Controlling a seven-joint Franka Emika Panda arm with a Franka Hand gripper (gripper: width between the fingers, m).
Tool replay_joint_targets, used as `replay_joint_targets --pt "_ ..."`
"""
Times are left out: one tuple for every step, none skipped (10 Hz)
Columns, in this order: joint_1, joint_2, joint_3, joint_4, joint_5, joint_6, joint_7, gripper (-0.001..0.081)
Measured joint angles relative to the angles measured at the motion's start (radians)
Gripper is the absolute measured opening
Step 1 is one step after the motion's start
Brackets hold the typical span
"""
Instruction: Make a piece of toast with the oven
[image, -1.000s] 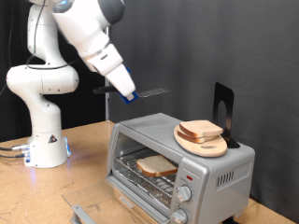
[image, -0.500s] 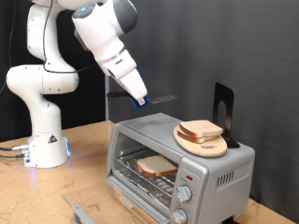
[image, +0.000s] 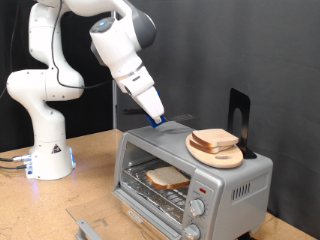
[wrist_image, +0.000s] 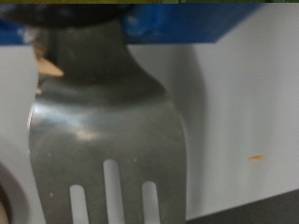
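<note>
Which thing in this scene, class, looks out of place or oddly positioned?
The oven stands open with one piece of toast on its rack, yet two more slices sit on a wooden plate on the oven's roof. The gripper holds a metal spatula just above that roof.

We see even, bright room light in the exterior view, with soft glare on the oven (image: 195, 165) top. The wrist view is blurred and out of focus; the metal spatula (wrist_image: 107, 140) shows dull reflections.
</note>
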Motion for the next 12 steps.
replay_joint_targets --pt "0.0 0.015 0.023 -0.002 0.002 0.033 0.026 0.0269" --pt "0.0 0.03 0.043 -0.003 0.008 0.062 0.039 0.0269" --pt "0.0 0.044 0.057 -0.003 0.018 0.084 0.043 0.0269" --pt "0.0 0.057 0.068 -0.003 0.027 0.097 0.044 0.0269" --pt "0.0 0.064 0.074 -0.003 0.033 0.104 0.044 0.0269" --pt "0.0 0.064 0.078 -0.002 0.037 0.106 0.044 0.0335" --pt "0.0 0.064 0.08 -0.002 0.039 0.106 0.044 0.0335" --pt "0.0 0.065 0.08 -0.002 0.039 0.106 0.043 0.0542" --pt "0.0 0.065 0.08 -0.002 0.039 0.105 0.042 0.0542" --pt "0.0 0.065 0.08 -0.002 0.039 0.105 0.04 0.0641" --pt "0.0 0.065 0.079 -0.002 0.039 0.104 0.038 0.0641" --pt "0.0 0.065 0.078 -0.002 0.039 0.102 0.036 0.0681"
